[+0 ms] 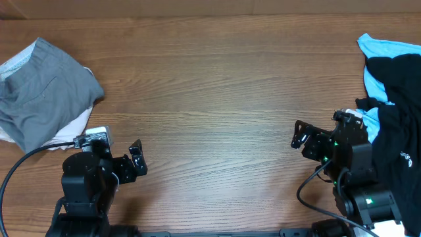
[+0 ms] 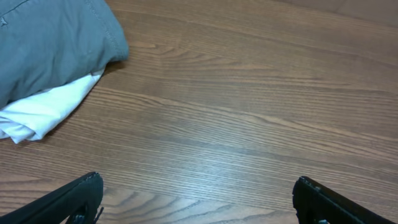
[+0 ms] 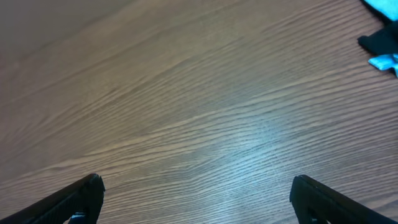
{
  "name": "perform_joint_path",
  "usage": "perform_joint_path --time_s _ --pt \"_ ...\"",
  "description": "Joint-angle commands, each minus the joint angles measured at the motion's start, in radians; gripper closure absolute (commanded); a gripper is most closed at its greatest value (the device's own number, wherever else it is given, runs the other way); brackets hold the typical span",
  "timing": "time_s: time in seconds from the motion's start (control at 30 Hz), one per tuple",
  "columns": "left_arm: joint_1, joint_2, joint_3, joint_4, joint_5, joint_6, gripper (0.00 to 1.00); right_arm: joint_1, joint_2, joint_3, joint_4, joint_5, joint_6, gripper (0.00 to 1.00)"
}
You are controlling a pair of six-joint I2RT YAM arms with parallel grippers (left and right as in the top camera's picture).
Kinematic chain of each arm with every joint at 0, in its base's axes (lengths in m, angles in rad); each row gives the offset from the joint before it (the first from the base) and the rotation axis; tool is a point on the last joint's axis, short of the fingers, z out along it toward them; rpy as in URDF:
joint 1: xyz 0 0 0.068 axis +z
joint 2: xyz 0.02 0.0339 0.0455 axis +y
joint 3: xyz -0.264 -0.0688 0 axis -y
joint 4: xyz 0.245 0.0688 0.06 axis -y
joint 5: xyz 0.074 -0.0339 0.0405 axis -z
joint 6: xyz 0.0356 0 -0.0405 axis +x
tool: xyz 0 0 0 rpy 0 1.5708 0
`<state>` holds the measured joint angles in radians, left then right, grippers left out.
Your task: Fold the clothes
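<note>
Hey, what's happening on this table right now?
Nothing is being handled at this moment. The left claw and right claw hang open and empty near the front edge of the wooden table. The grey shorts lie bunched at the far left, partly over a white garment, untouched. A black garment and a light-blue garment are heaped at the right edge.

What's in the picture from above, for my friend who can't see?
Grey shorts lie at the table's left edge over white cloth; black and blue clothes pile at right. The left pincer and right pincer are open, empty.
</note>
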<state>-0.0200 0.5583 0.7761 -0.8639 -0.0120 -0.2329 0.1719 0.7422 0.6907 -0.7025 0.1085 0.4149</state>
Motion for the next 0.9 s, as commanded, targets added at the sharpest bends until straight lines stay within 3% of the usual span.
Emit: perform_joint_path --time_s 0.0,0.33,0.43,0.7,0.87 --pt "-0.007 0.000 -0.008 0.000 -0.006 -0.006 0.00 0.004 0.022 -0.010 0.002 0.014 0.005 0.00" --pt "-0.007 0.003 -0.009 0.000 -0.006 -0.007 0.00 0.004 0.161 -0.014 0.002 0.014 0.005 0.00" --pt "-0.007 0.003 -0.008 0.000 -0.006 -0.007 0.00 0.001 0.129 -0.017 -0.003 0.014 0.005 0.00" --pt "-0.007 0.003 -0.009 0.000 -0.006 -0.007 0.00 -0.011 -0.165 -0.056 -0.017 0.085 -0.063 0.00" --pt "-0.007 0.003 -0.008 0.000 -0.006 -0.007 0.00 -0.013 -0.500 -0.301 0.076 0.054 -0.114 0.00"
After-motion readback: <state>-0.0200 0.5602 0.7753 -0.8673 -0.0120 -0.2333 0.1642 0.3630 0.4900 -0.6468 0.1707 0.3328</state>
